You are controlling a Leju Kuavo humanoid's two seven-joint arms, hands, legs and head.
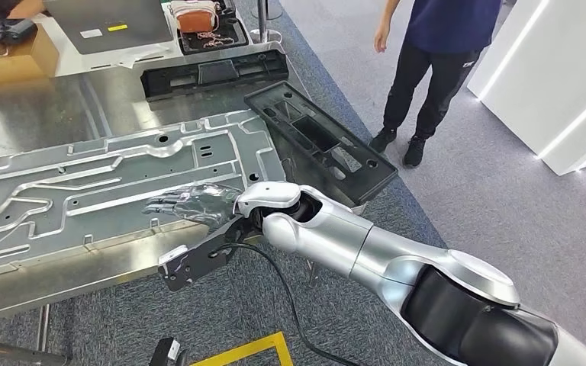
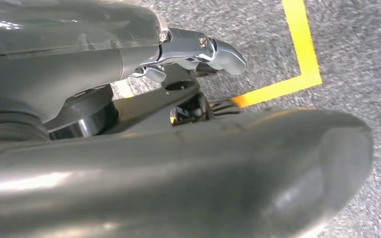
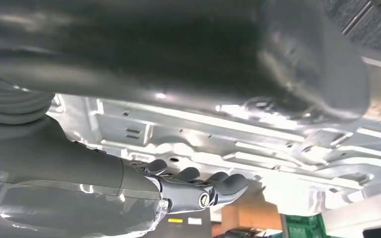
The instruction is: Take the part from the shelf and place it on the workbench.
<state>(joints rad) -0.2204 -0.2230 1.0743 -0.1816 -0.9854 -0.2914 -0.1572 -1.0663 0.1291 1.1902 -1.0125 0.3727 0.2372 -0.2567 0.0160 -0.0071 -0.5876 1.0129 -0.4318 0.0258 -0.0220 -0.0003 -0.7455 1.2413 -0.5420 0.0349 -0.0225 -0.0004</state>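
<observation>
A large stamped sheet-metal panel lies flat on the steel workbench. My right hand reaches over the panel's near right part with fingers stretched out flat, holding nothing. In the right wrist view the same hand sits close to the panel; whether they touch is unclear. Two long black moulded parts lie beyond it: one angled over the bench's right edge, the other further back. My left hand hangs over the floor, its fingers extended and empty.
A person stands on the grey carpet to the right of the bench. A cardboard box and a black tray with an orange item sit at the bench's far end. Yellow floor tape runs by my feet. White panels stand far right.
</observation>
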